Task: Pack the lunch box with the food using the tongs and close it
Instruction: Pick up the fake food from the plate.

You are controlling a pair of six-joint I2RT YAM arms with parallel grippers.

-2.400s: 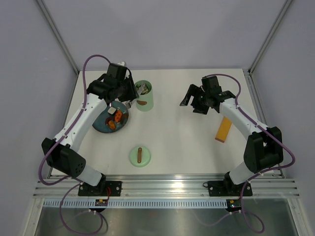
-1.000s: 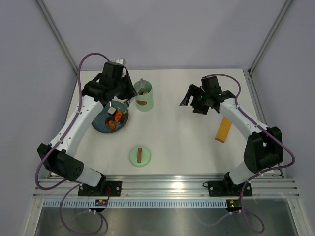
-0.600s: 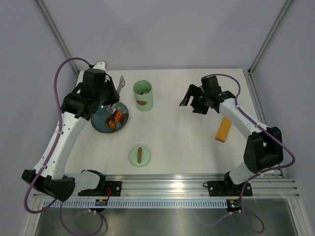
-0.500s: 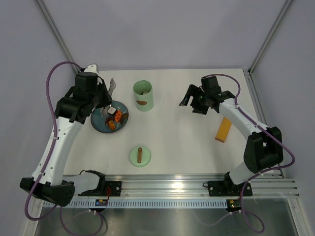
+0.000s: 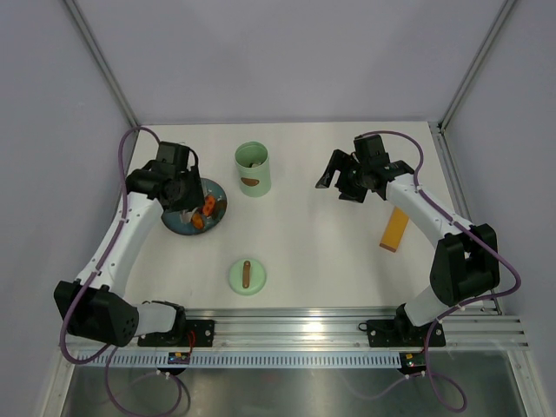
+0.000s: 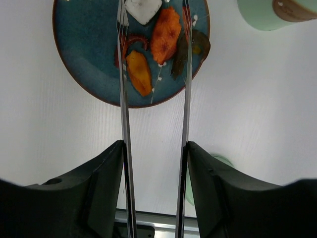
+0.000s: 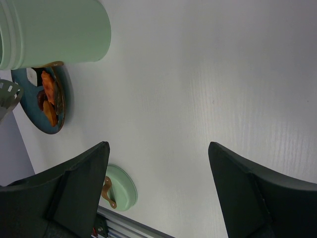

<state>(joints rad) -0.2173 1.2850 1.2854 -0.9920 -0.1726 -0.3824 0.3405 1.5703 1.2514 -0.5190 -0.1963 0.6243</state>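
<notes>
Overhead view, two wrist close-ups; shared plate [image 6: 84,44]

A robotics lab cell: white table [image 5: 321,252], grey walls [image 5: 287,52], aluminium rail [image 5: 295,326].

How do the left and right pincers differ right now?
The left pincer grips the tongs; the right pincer is open and empty. The left hangs over the plate of food; the right hangs over the table, off to one side of the lunch box. Both point down.
</notes>
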